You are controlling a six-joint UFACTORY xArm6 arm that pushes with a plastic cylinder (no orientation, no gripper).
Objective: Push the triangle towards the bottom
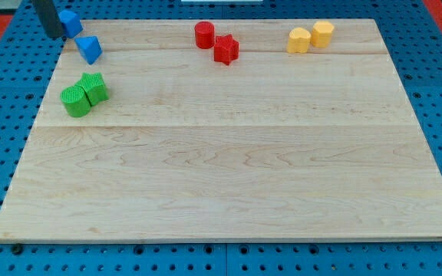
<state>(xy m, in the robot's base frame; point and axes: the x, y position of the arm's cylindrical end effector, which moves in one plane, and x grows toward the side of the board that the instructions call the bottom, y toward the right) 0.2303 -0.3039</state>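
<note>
One blue triangle [90,49] (pointed, upright) nr top-left.

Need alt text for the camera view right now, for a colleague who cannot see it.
My tip sits at the wooden board's top left corner, just left of a blue block, with the blue triangle below it. Two green blocks lie further down; two red blocks and two yellow blocks line the top edge.
</note>
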